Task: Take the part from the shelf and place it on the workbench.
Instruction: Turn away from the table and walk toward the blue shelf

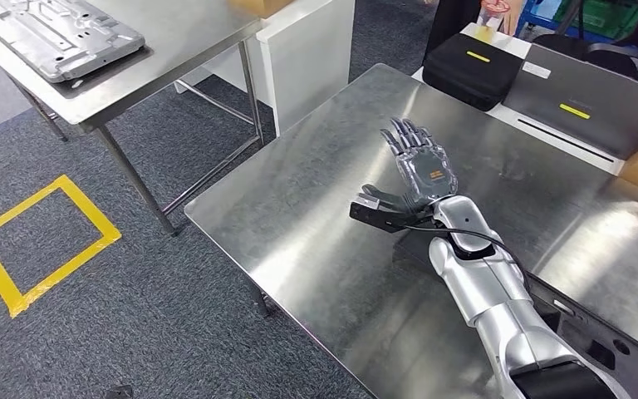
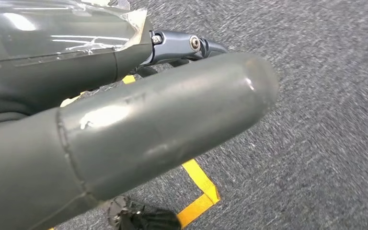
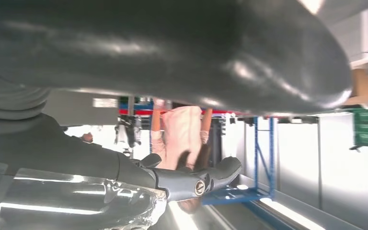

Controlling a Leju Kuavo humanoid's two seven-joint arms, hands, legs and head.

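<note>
Right hand (image 1: pixel 419 170) hovers over the near steel workbench (image 1: pixel 299 216), palm down, fingers spread, holding nothing; right wrist view agrees, thumb and dark fingers (image 3: pixel 211 175) apart with nothing between them. Left hand (image 2: pixel 139 120) hangs over grey carpet (image 2: pixel 326 96) beside yellow floor tape (image 2: pixel 201 189); thumb hides most of it, one fingertip shows, can't tell whether open or closed, nothing seen in it. Workbench top is bare, shiny, reflective, probably slick for metal on metal. A dark flat tray (image 1: pixel 606 349) sits at the near right corner. Farther left, a yellow tape square (image 1: pixel 41 241) on the carpet. Beyond that, a second steel table (image 1: pixel 183 50) carries the likely part, a stamped grey metal plate (image 1: pixel 58 33), lying flat, well apart from both hands. Judgement: stiff, fairly heavy, thin edges, smooth and slippery; best gripped along a long edge or flange, likely both hands. Far right, black cases (image 1: pixel 473 66) with yellow marks on a white counter; a person stands in the background of the right wrist view.
</note>
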